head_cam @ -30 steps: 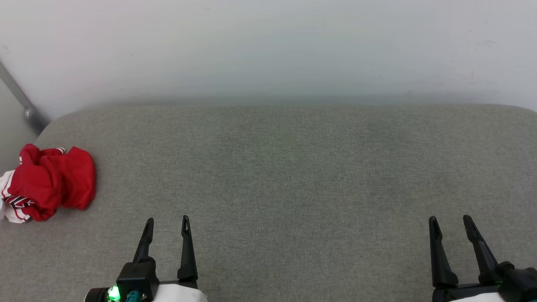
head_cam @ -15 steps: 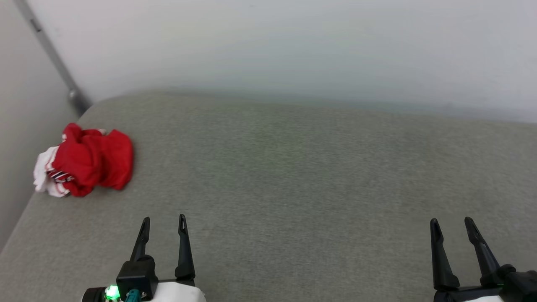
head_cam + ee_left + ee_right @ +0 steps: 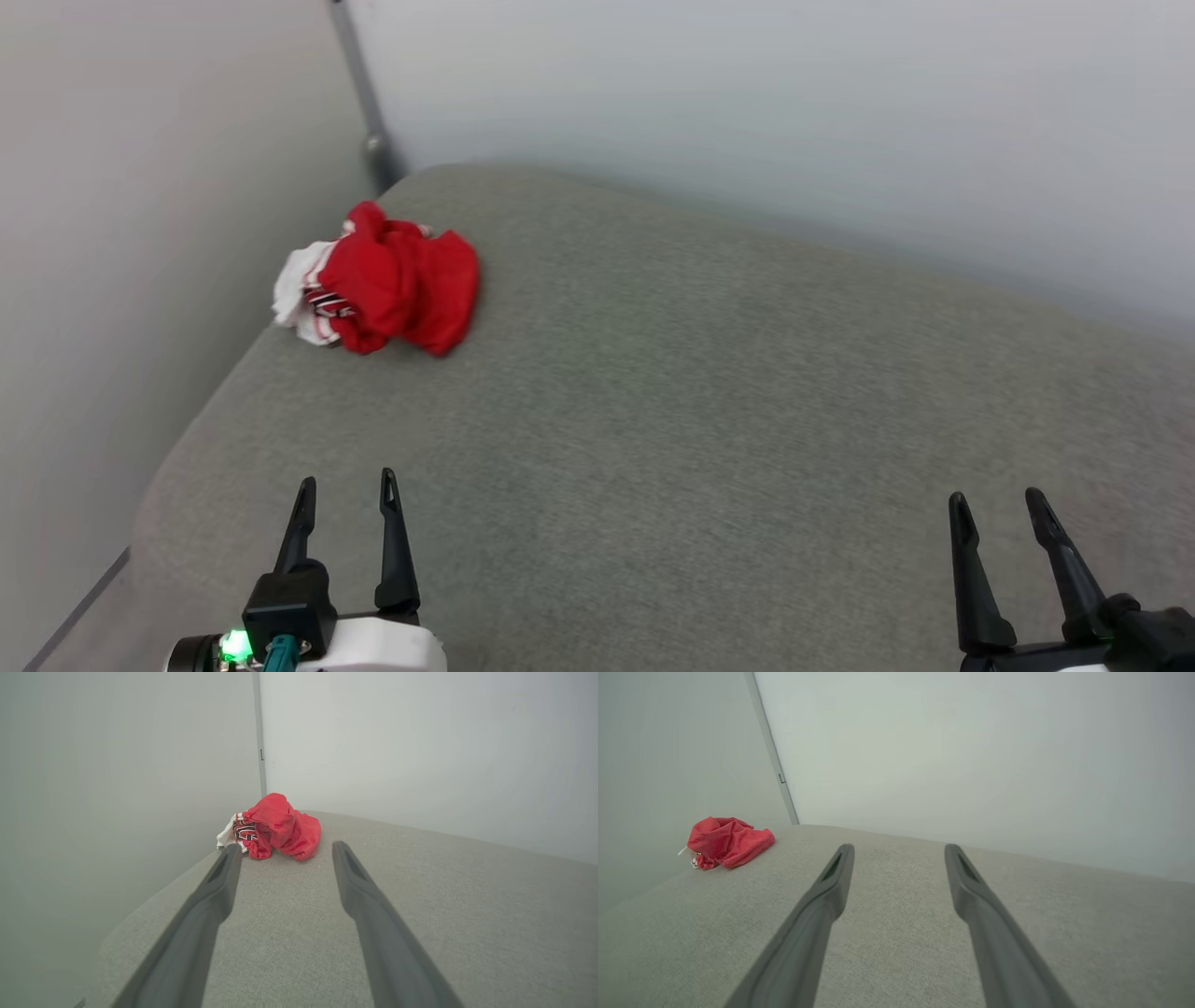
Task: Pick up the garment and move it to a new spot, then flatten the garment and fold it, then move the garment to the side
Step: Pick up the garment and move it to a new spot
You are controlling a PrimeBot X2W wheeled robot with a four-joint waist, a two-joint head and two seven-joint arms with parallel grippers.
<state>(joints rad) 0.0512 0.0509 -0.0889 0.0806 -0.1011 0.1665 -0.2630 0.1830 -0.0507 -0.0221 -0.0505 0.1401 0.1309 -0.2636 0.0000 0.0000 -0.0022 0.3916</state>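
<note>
**Crumpled garment at the far left corner, both tools empty**

The garment (image 3: 383, 280) lies bunched in a red heap on the grey cloth-covered tabletop (image 3: 700, 392). It sits near the far left corner, close to the edge beside the wall (image 3: 140, 233). White sleeve cloth and striped trim show on its left side. The left tool (image 3: 345, 483) hovers over the near edge, well apart from the garment, fingers spread wide and gripping nothing. The right tool (image 3: 995, 499), at the near right, is likewise spread wide and empty.
</note>
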